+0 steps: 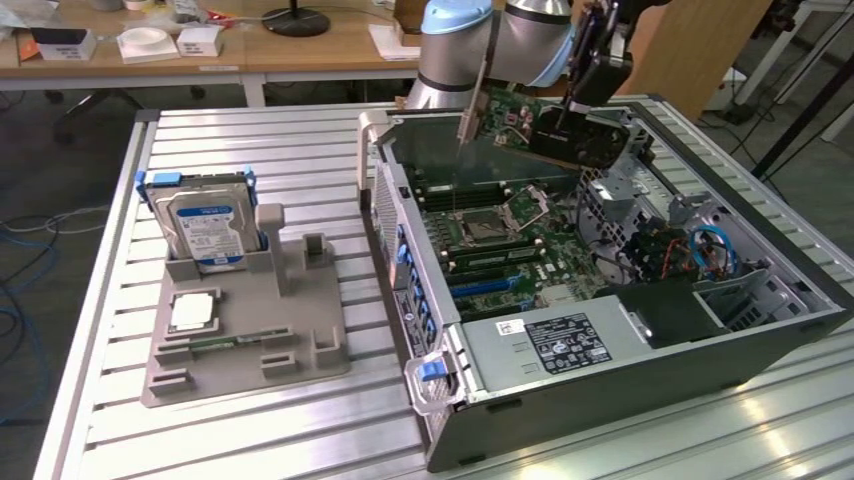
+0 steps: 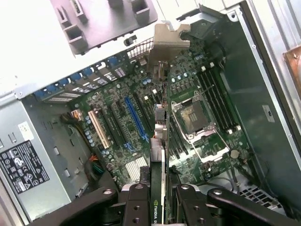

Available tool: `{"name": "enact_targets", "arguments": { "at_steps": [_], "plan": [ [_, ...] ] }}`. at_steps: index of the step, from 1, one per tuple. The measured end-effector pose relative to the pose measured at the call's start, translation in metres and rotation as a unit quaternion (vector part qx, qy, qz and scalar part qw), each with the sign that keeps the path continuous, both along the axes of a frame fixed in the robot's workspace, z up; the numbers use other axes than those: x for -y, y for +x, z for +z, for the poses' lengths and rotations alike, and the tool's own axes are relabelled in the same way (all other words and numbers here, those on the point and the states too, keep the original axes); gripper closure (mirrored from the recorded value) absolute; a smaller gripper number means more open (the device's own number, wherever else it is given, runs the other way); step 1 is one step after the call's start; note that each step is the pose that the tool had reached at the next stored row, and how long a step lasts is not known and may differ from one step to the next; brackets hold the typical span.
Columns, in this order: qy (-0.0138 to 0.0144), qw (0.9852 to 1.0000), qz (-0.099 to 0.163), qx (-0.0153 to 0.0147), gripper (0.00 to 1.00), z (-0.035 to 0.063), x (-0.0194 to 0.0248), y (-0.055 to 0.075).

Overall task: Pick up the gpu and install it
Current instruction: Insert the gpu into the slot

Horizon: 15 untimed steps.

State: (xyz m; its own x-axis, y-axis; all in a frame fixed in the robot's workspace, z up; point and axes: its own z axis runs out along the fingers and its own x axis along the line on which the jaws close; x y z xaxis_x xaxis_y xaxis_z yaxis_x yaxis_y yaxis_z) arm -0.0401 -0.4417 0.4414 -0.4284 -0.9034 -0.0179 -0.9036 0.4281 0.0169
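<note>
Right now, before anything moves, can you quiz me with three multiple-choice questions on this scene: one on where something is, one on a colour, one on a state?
1. Where is the gpu?
A. On the floor.
B. In the air above the open computer case.
C. In a person's hand.

2. What colours are on the hard drive label?
A. Red and black.
B. Plain yellow.
C. Blue and white.

3. How is the gripper?
A. Shut on the gpu.
B. Open and empty.
C. Shut on a cable.

Answers:
1 B, the card hangs over the open case.
2 C, the upright drive's face shows it.
3 A, the wrist view shows the card clamped in it.
</note>
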Motion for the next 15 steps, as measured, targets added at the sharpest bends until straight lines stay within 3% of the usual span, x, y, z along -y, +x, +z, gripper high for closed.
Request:
{"name": "enact_targets", "arguments": {
  "at_steps": [8,15],
  "plan": [
    [0.0000,0.9990,0.046,0.0000,0.74,0.0000,0.0000,0.0000],
    [0.0000,0.9963,0.086,0.0000,0.74,0.0000,0.0000,0.0000]
  ]
}}
